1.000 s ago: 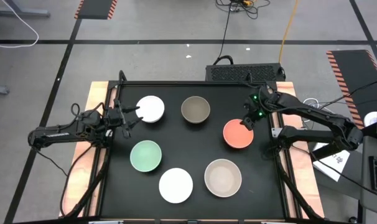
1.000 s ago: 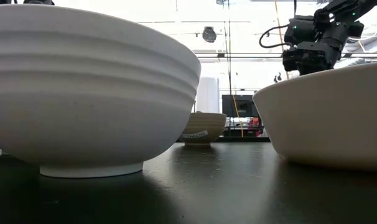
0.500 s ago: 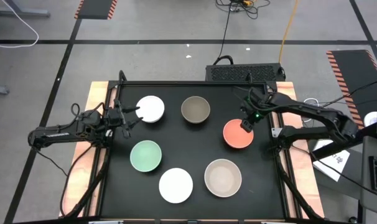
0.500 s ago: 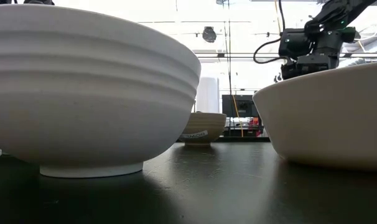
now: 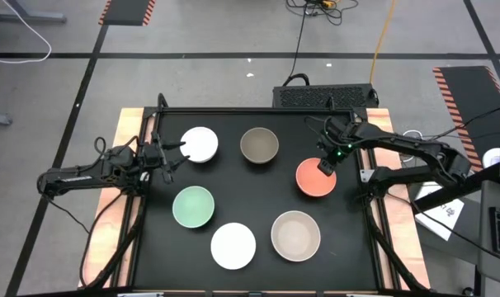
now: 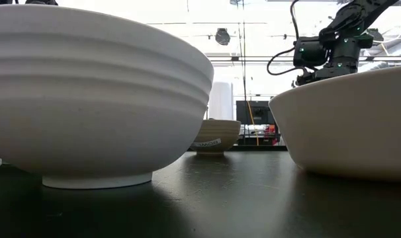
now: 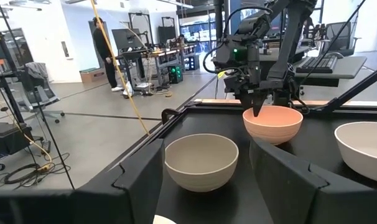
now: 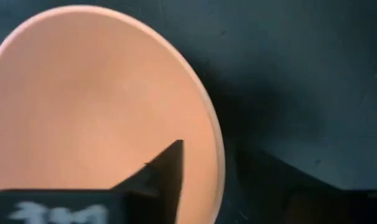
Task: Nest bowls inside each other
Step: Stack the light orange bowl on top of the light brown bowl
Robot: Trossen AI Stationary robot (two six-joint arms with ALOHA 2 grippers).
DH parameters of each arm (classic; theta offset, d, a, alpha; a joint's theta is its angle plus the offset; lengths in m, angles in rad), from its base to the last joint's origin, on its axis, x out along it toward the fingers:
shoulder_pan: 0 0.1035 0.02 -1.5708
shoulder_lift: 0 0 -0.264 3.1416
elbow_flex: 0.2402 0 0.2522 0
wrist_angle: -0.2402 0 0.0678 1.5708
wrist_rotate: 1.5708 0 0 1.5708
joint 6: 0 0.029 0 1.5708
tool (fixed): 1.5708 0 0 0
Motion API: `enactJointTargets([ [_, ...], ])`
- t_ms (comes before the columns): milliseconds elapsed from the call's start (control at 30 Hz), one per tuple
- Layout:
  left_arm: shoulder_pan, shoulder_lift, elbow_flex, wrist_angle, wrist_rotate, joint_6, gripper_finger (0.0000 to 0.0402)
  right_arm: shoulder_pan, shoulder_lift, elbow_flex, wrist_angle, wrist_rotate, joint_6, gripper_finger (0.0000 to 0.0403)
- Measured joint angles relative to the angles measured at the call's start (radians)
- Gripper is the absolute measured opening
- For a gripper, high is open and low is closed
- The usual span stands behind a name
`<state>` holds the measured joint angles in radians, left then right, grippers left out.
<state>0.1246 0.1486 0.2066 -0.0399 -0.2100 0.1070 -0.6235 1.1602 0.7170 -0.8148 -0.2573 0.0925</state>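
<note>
Several bowls stand on their bases on the black table: white (image 5: 200, 144), olive-grey (image 5: 259, 145), orange-coral (image 5: 315, 180), mint green (image 5: 193, 206), white (image 5: 233, 246) and beige (image 5: 295, 235). My right gripper (image 5: 325, 165) points steeply down over the orange bowl's far right rim (image 8: 216, 143). It is open. One finger (image 8: 167, 165) stands inside the bowl and the other outside it, with the rim between them. My left gripper (image 5: 172, 154) waits open and level at the table's left, beside the far white bowl.
A raised black frame (image 5: 258, 110) runs round the table, with wooden strips (image 5: 125, 157) outside it. A black box (image 5: 323, 96) sits beyond the far edge. In the low view the near white bowl (image 6: 94, 92) and the beige bowl (image 6: 353, 125) fill the foreground.
My right gripper has sunk toward the orange bowl's far right rim and tipped more steeply down. No bowl has moved.
</note>
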Motion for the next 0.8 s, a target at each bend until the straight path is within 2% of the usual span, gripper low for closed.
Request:
enactJointTargets([
  [200, 0.0, 0.0, 0.0, -0.004, 0.0, 0.002, 0.0239, 0.0, 0.0, 0.0, 0.028, -0.002, -0.022, 0.0012],
  [800, 0.0, 0.0, 0.0, -0.023, 0.0, -0.015, 0.0239, 0.011, -0.002, 0.0, 0.122, -0.015, -0.052, 0.0002],
])
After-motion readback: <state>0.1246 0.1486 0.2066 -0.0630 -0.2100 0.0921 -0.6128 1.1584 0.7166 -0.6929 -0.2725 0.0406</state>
